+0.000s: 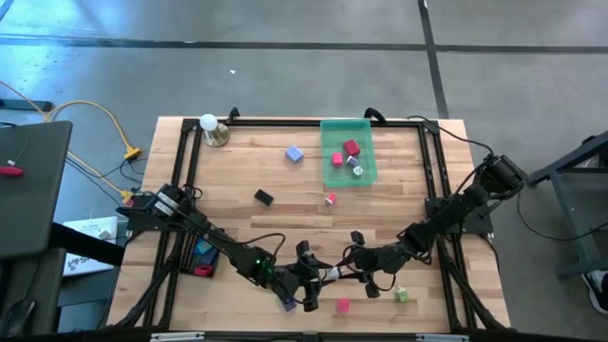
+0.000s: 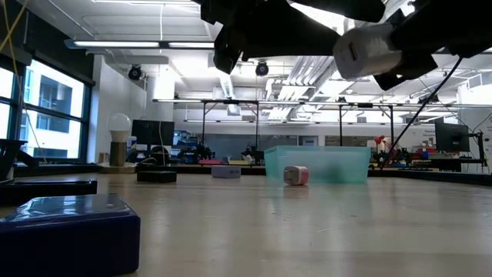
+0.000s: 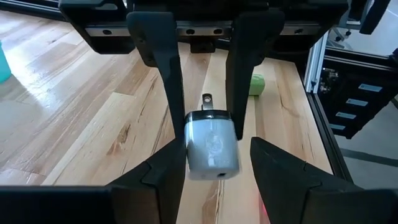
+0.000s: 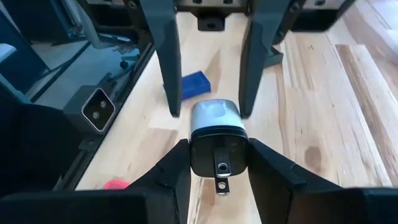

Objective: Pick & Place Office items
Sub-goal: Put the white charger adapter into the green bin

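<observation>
Wooden planks run under both arms, which meet nose to nose near the table's front edge. Between them hangs a small white charger (image 4: 216, 134), a handover in mid-air. The right gripper (image 4: 216, 163) pinches its pronged end firmly. The left gripper (image 3: 214, 165) stands spread, its fingers either side of the block with a gap showing on one side. If the right lets go before the left clamps, the charger would likely drop to the wood below. A green block (image 3: 256, 84) lies beyond the left gripper; the green tray (image 1: 347, 161) sits well apart.
</observation>
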{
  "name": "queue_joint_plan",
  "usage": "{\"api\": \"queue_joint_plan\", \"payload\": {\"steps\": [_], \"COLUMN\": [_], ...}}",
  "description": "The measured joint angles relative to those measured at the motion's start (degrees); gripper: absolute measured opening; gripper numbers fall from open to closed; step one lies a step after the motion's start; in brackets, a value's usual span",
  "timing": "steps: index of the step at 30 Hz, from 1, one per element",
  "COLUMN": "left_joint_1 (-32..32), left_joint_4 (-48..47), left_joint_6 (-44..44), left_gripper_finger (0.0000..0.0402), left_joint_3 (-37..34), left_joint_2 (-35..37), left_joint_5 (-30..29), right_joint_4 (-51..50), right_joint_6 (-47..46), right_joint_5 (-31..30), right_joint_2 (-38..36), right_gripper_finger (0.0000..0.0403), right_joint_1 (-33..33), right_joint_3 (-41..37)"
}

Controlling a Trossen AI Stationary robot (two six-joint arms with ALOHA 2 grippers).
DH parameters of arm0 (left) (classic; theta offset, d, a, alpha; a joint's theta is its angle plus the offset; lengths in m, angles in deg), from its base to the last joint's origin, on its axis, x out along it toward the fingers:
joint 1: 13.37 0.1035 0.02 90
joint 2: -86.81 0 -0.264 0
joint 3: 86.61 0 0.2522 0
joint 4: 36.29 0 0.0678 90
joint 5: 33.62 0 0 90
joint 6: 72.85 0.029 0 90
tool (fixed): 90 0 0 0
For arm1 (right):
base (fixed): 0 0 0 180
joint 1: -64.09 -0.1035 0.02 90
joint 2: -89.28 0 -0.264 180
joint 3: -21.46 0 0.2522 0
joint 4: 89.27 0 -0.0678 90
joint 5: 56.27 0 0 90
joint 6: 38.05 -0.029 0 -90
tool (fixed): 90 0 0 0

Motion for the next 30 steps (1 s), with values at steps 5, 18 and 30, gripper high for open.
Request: {"api": "queue_joint_plan", "payload": {"steps": [5,18,30], "left_joint_1": [-0.6,-2.46,-2.53], "left_joint_4": [0.04,-2.85,-5.74], "left_joint_6": [0.01,0.12,1.75], "left_gripper_finger": [0.0174,0.0174,0.0245], "left_joint_3": [0.0,0.0,0.0], "left_joint_2": [0.0,-0.02,-0.04], "left_joint_5": [0.0,1.12,6.7], "right_joint_4": [-3.01,-25.0,-43.62], "right_joint_6": [-2.84,-16.57,-15.13], "right_joint_5": [-3.22,-19.78,-15.1], "right_joint_2": [-0.08,-11.7,-20.64], "right_gripper_finger": [0.0118,0.0118,0.0118], "right_joint_1": [-0.09,0.27,15.07], "right_joint_3": [0.0,0.0,6.55]}}
